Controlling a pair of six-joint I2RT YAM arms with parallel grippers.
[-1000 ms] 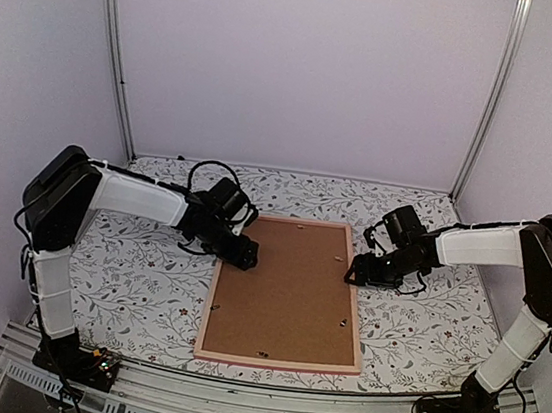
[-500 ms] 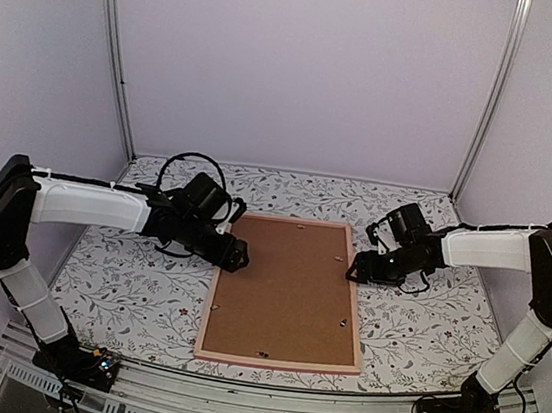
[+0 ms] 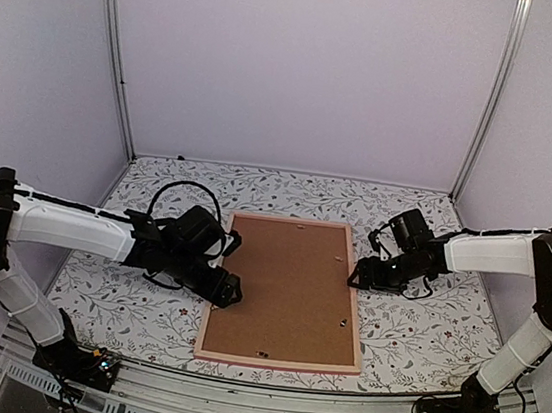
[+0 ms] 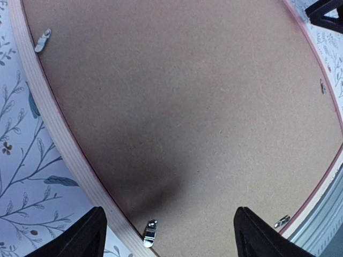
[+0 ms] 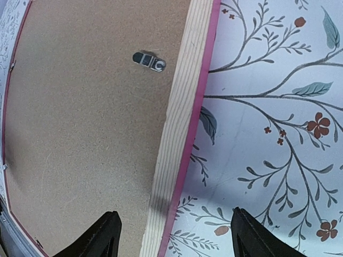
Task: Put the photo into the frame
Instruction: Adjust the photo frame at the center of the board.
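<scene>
Right now the frame [image 3: 277, 362] lies flat and face down in the middle of the table [image 3: 423, 325], back side up. Its long axis runs from the near edge toward the far edge, and one short rail sits close along the near edge. A plain brown backing board [image 3: 291, 289] fills the opening, with small metal clips [image 4: 150, 233] turned in over it along the rails.

The left hand [image 3: 228, 291] hangs low over the frame's left long rail, about halfway along it toward the near end. Its two fingers [image 4: 80, 241] are spread wide apart with nothing between them, and the left wrist view looks across the pale wooden rail onto the board.

The right hand [image 3: 356, 277] is at the opposite long rail, in the far half of the frame, reaching in from the table's right side. Its fingers [image 5: 107, 235] are also apart and hold nothing. Between them, the right wrist view shows the pink-edged rail and one clip beside it.
</scene>
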